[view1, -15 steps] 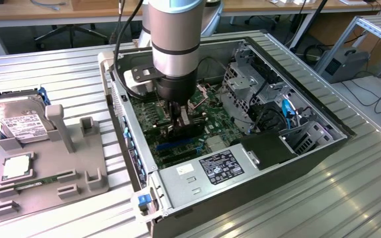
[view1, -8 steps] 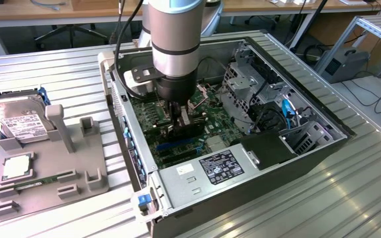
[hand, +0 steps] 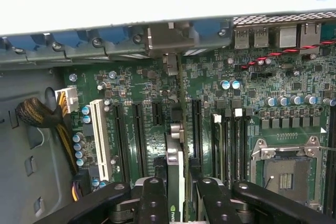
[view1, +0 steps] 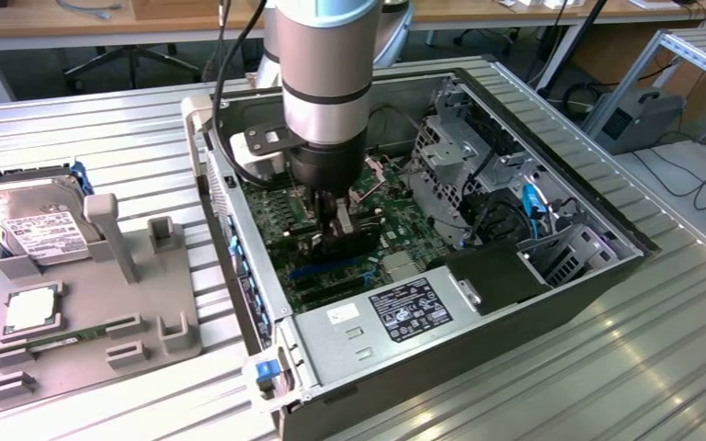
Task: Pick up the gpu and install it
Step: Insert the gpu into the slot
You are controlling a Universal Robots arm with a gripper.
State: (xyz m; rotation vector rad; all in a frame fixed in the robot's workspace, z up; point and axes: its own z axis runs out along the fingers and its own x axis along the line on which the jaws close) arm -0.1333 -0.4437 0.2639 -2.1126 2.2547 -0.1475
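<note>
The gripper (hand: 176,203) reaches down into the open case (view1: 598,276), its fingers (hand: 152,200) clamped on the gpu (hand: 176,182), which stands on edge over the motherboard (hand: 152,87) — held thin-side down, likely so its lower edge can meet a slot (hand: 137,129). On the surface (view1: 96,138), the hard drive (view1: 40,230) sits in its holder.
</note>
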